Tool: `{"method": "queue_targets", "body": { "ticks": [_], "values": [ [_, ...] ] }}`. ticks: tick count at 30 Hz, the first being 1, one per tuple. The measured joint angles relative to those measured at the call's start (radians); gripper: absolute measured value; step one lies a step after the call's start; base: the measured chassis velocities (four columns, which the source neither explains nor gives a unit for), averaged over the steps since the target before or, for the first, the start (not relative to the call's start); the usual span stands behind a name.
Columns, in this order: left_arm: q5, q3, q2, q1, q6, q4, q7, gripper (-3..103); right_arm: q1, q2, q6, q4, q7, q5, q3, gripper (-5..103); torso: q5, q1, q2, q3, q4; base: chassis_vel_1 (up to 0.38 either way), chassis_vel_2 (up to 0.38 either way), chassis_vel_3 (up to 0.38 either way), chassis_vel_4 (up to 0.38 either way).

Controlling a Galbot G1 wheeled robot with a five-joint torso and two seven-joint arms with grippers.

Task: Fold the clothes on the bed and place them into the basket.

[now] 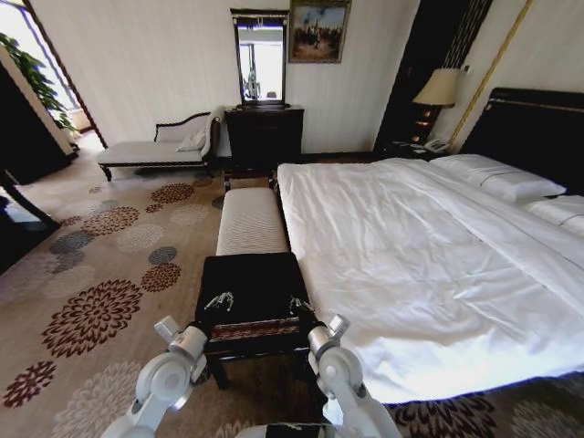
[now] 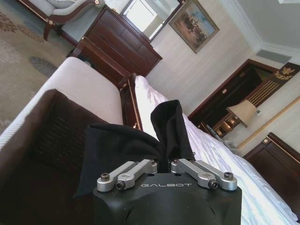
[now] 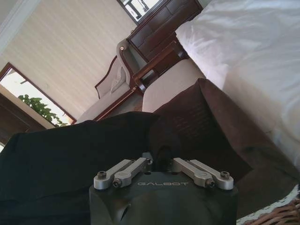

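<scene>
Both grippers, my left gripper (image 1: 219, 300) and my right gripper (image 1: 298, 305), hang low over the low rectangular brown wicker basket with black fabric lining (image 1: 251, 330), which stands at the near end of the white striped upholstered bench (image 1: 249, 220), just beside the foot of the very large white-duveted bed (image 1: 411, 246). From the head view I judge that I hold them level and apart so the black soft-fabric T-shirt (image 1: 251, 283) stays spread as it goes into the basket; against the dark lining I cannot make out its edges

Seen from the left wrist, my left gripper (image 2: 167, 165) is pinched tight on a bunched fold of the black T-shirt (image 2: 140, 140), a peak of cloth standing up between the fingers while the rest drapes down toward the basket wall (image 2: 42, 136), with the bench (image 2: 86, 89) beyond it

Seen from the right wrist, my right gripper (image 3: 163, 157) is likewise closed on the T-shirt (image 3: 70, 150), whose cloth stretches away sideways inside the basket (image 3: 211, 122). I judge the shirt is over or in the basket, not yet released
</scene>
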Motion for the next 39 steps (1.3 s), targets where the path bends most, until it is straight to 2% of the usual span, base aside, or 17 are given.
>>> {"method": "queue_targets", "body": {
  "ticks": [6, 10, 15, 20, 25, 30, 39],
  "values": [
    [0.014, -0.017, 0.02, -0.032, -0.006, 0.037, -0.004, 7, 0.078, -0.015, -0.009, -0.031, 0.004, -0.025, -0.047, 6, 0.0008, 0.0, 0.0, 0.0, -0.0003, 0.0, 0.0, 0.0, 0.0],
    [0.02, -0.019, 0.03, -0.063, -0.01, 0.077, -0.006, 7, 0.162, -0.023, -0.02, -0.073, 0.029, 0.019, -0.081, 6, 0.0005, 0.0, 0.0, 0.0, -0.0007, 0.0, 0.0, 0.0, 0.0],
    [0.028, -0.009, 0.036, -0.12, -0.01, 0.152, -0.008, 7, 0.28, -0.032, -0.023, -0.151, 0.058, 0.085, -0.136, 6, 0.0001, 0.0, 0.0, 0.0, 0.0005, 0.0, 0.0, 0.0, 0.0],
    [0.038, 0.016, 0.042, -0.199, -0.006, 0.228, -0.013, 7, 0.352, -0.027, -0.023, -0.224, 0.083, 0.124, -0.169, 6, 0.0002, 0.0, 0.0, 0.0, 0.0001, 0.0, 0.0, 0.0, 0.0],
    [0.029, 0.086, 0.052, -0.343, 0.008, 0.346, -0.027, 7, 0.417, -0.025, -0.032, -0.291, 0.146, 0.189, -0.196, 6, 0.0005, 0.0, 0.0, 0.0, -0.0005, 0.0, 0.0, 0.0, 0.0],
    [0.016, 0.132, 0.058, -0.411, 0.017, 0.438, -0.036, 7, 0.464, -0.036, -0.05, -0.324, 0.189, 0.242, -0.221, 6, 0.0004, 0.0, 0.0, 0.0, -0.0002, 0.0, 0.0, 0.0, 0.0],
    [0.03, 0.227, 0.052, -0.48, 0.022, 0.514, -0.051, 7, 0.546, -0.048, -0.079, -0.377, 0.264, 0.323, -0.263, 6, 0.0003, 0.0, 0.0, 0.0, -0.0002, 0.0, 0.0, 0.0, 0.0]
  ]
}}
